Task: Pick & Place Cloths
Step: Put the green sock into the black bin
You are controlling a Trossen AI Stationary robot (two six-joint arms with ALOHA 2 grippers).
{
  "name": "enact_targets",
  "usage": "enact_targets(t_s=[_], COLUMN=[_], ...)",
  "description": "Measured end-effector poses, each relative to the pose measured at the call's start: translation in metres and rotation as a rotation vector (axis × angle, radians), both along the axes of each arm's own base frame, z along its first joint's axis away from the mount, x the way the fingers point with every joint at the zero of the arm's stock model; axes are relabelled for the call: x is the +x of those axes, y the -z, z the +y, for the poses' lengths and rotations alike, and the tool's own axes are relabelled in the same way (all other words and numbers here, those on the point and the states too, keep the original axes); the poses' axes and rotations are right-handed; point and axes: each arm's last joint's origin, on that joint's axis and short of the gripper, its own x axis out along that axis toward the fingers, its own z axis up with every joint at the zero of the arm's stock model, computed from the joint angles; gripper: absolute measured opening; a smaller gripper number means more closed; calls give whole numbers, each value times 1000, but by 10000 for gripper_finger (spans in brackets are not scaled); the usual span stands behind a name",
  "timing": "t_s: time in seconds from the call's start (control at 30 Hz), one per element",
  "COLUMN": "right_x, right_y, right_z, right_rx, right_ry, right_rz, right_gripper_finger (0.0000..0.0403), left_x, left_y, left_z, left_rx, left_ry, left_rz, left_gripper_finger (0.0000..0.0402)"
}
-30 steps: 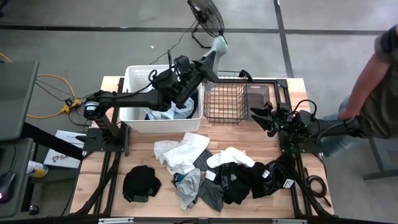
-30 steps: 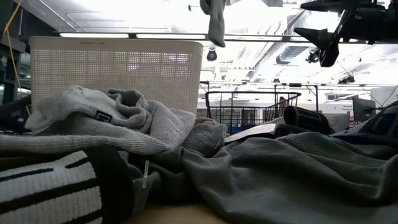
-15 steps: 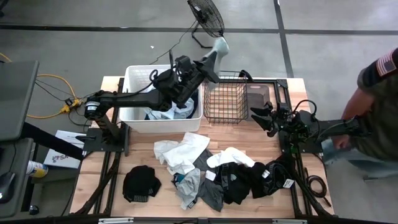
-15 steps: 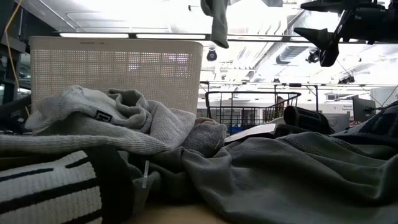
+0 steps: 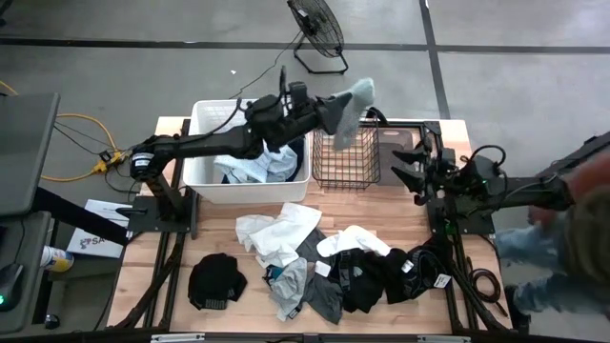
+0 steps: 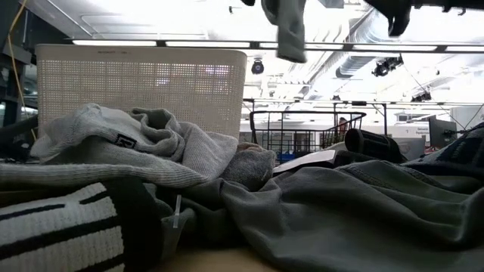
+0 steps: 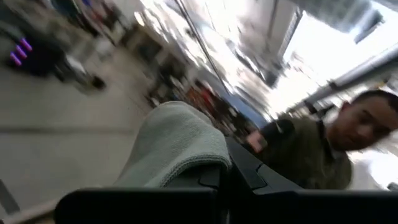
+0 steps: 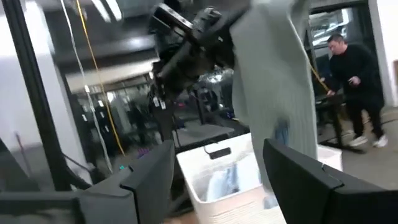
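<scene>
High above the black wire basket (image 5: 345,152), the left gripper (image 5: 322,107) pinches a grey cloth (image 5: 350,107) tight so it hangs ready to hand over, while the right gripper (image 5: 408,166) waits beside the basket with jaws wide and empty.

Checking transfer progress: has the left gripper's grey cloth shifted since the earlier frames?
Yes. The grey cloth, held by the left gripper, swung from the white tub side over the wire basket.
</scene>
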Motion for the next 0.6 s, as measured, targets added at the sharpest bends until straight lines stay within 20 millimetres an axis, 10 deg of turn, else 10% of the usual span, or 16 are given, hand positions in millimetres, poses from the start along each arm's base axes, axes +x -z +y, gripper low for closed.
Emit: enact_targets(t_s=[0.6], right_x=[19], right_y=[-98], right_z=[0], right_rx=[-306], right_ry=[81], right_rz=[172], right_gripper_finger=[238], left_x=[2], left_y=[13], left_z=[6], left_rx=[17], left_ry=[481], left_rz=[142], left_gripper_finger=[0])
